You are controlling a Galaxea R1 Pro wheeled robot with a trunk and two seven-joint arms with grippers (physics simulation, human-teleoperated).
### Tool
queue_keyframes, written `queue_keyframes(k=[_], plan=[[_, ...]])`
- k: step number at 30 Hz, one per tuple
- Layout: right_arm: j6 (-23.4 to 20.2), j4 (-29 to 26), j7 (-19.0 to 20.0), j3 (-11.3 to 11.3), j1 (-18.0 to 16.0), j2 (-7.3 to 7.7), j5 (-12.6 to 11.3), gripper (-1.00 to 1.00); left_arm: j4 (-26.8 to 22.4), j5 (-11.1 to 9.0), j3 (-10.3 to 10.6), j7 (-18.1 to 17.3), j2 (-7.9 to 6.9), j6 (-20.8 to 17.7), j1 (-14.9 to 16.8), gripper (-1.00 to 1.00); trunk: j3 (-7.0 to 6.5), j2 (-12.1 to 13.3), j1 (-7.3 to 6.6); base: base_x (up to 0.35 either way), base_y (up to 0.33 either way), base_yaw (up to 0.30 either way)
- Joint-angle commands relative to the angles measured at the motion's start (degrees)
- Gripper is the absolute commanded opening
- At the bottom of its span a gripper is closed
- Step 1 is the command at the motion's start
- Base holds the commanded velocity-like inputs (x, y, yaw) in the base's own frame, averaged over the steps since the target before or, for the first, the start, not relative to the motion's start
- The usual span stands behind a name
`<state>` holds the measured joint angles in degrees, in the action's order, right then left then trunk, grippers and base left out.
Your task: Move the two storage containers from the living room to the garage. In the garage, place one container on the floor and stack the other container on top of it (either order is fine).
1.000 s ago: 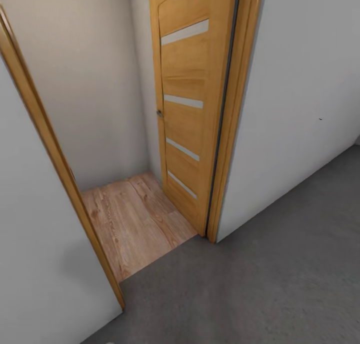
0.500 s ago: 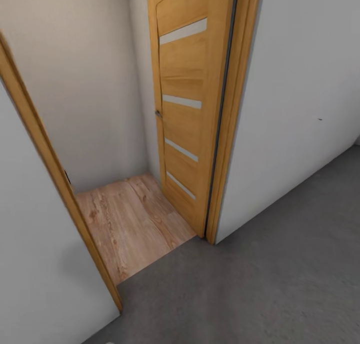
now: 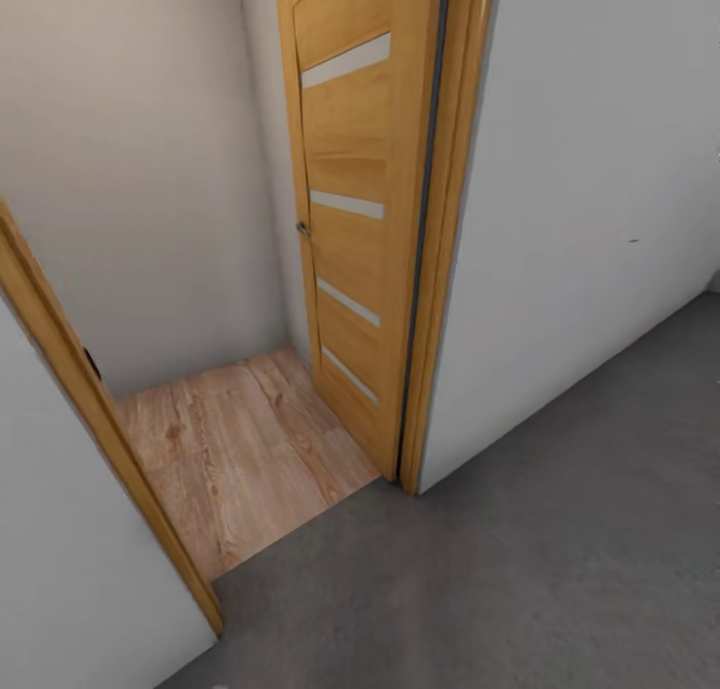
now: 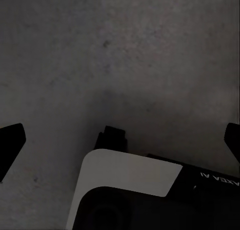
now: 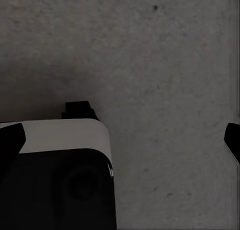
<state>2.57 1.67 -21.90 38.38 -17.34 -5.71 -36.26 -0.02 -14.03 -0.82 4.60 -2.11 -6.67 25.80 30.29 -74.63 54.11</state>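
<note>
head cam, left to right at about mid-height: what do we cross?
Near wall → left door frame post → back wall of the room beyond → open wooden door → right door frame post → pale grey wall.

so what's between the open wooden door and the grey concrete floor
In the head view, the door frame's post stands between the open wooden door and the grey concrete floor, with a pale wall beside the post.

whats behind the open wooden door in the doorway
Through the doorway, light wood-plank flooring and a plain pale wall show. The open wooden door swings inward, at an angle on the right; whatever lies between it and the wall behind is hidden.
</note>
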Motion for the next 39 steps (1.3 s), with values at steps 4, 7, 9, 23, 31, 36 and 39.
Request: queue_keyframes(k=[4,7,9,23,31,36,39], plan=[[0.2,0.2,0.0,0.5,-0.1,-0.02,-0.6,1.0,0.0,-0.3,-0.1,0.1,0.0,-0.2,0.0,1.0,0.05,0.0,0.01,0.137,-0.268,0.0],[0.2,0.2,0.0,0.5,-0.1,-0.05,-0.6,1.0,0.0,-0.3,-0.1,0.1,0.0,-0.2,0.0,1.0,0.05,0.0,0.01,0.144,-0.268,0.0],[0.2,0.2,0.0,0.5,-0.1,-0.08,-0.5,1.0,0.0,-0.3,-0.1,0.1,0.0,-0.2,0.0,1.0,0.05,0.0,0.01,0.154,-0.262,0.0],[0.2,0.2,0.0,0.5,-0.1,0.26,-0.4,1.0,0.0,-0.3,-0.1,0.1,-0.01,-0.2,0.0,1.0,0.05,0.0,0.01,0.197,-0.231,0.221],[0.2,0.2,0.0,0.5,-0.1,0.26,-0.4,1.0,0.0,-0.3,-0.1,0.1,0.0,-0.2,0.0,1.0,0.05,0.0,0.01,0.205,-0.223,0.267],[0.2,0.2,0.0,0.5,-0.1,0.26,-0.4,1.0,0.0,-0.3,-0.1,0.1,0.0,-0.2,0.0,1.0,0.05,0.0,0.01,0.205,-0.221,0.267],[0.2,0.2,0.0,0.5,-0.1,0.27,-0.4,1.0,0.0,-0.3,-0.1,0.1,0.0,-0.2,0.0,1.0,0.05,0.0,0.01,0.206,-0.2,0.267]])
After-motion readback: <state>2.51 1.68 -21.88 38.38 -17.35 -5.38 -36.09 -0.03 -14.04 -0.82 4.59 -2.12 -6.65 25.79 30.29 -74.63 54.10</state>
